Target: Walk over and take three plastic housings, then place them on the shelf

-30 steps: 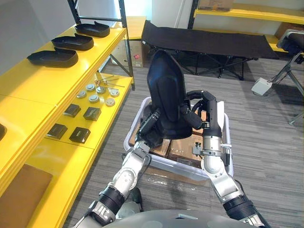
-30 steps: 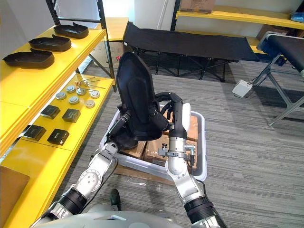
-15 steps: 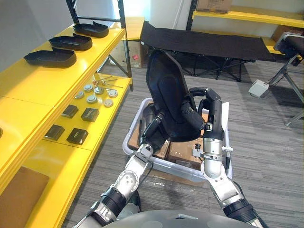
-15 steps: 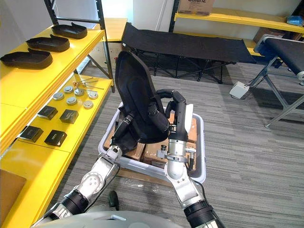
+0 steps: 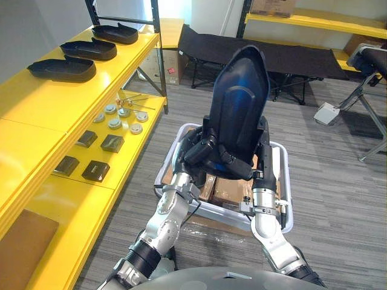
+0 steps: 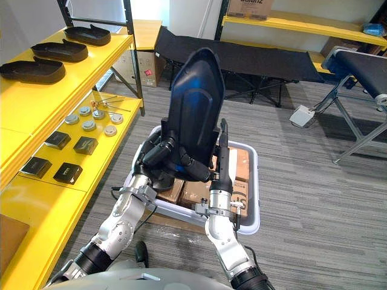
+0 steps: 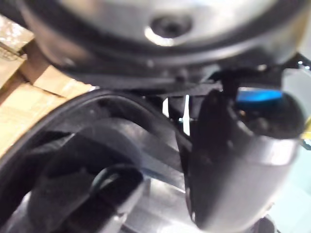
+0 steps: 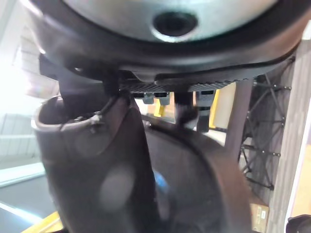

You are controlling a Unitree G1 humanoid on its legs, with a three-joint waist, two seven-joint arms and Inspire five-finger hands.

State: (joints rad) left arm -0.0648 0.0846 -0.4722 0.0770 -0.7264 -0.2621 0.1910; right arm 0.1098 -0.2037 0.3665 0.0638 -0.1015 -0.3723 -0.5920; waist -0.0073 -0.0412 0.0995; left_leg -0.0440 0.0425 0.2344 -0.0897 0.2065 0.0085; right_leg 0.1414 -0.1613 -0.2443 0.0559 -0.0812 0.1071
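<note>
- Where the yellow metal shelf (image 5: 54,103) runs along the left side, three low black plastic housings (image 5: 89,50) lie in a row on its upper tier, apart from one another.
- On the lower tier are a cluster of small round metal discs (image 5: 118,118), then four small black square blocks (image 5: 113,143) nearer the robot, and nearest of all a flat brown board (image 5: 24,241).
- The left hand (image 5: 199,150) has its fingers curled round the lower left edge of a large black shell-shaped plastic housing (image 5: 242,103). The left wrist view shows the thumb lying close against the housing's dark rim.
- That housing stands upright in the air between the two hands, narrow end up. It is above the crate and well apart from the shelf.
- The right hand (image 8: 92,160) is opening at the housing's lower right side. Its dark fingers stand upright along that side in the left eye view, and its thumb sits beside the curved shell in the right wrist view.
- Beneath the hands, a pale plastic crate (image 6: 258,193) sits on the grey carpet with brown cardboard boxes (image 5: 233,190) inside it.
- Behind the crate stands a black fabric folding cot (image 5: 302,57).
- To the right, a small white box (image 5: 331,111) lies on the floor.
</note>
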